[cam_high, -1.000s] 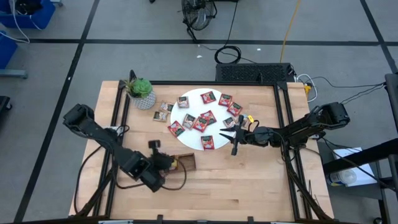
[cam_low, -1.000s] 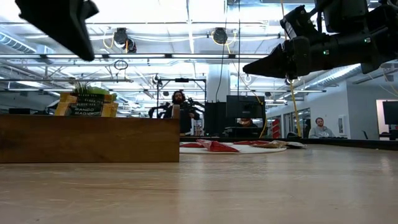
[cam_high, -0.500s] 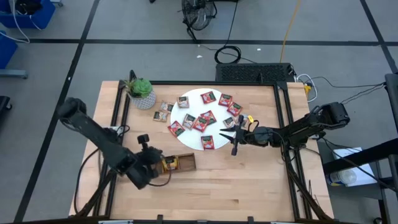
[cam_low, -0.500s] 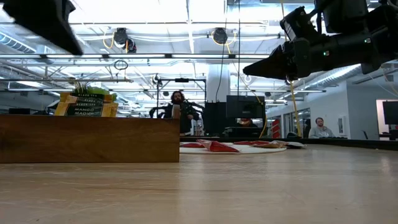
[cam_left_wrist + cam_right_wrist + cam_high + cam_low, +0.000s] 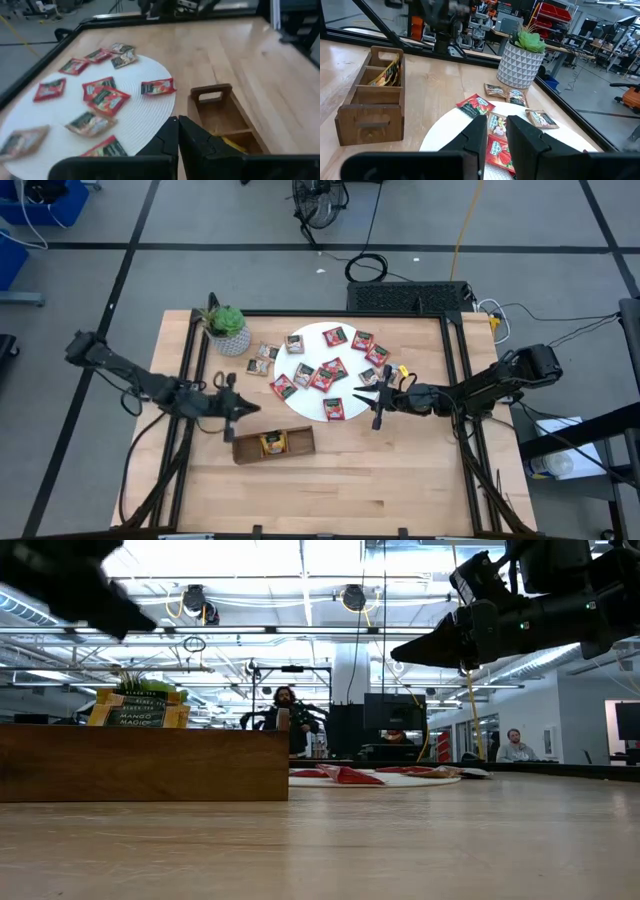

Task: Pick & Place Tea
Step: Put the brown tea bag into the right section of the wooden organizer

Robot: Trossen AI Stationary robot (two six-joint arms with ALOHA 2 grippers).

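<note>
Left claw (image 5: 240,408), fingers together, empty, hovering beside round white woven mat (image 5: 300,402); small red square tea sachets (image 5: 325,375) lying on mat. Should spread fingers, stay up, draw back from tray and mat. Right claw (image 5: 377,405) waiting slightly parted at mat's opposite edge.

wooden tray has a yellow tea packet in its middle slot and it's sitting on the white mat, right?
Not quite. The wooden tray does hold a yellow tea packet in its middle slot, but it sits on the bare table, beside the white mat and not on it. The high view shows a gap of bare wood between them.
</note>
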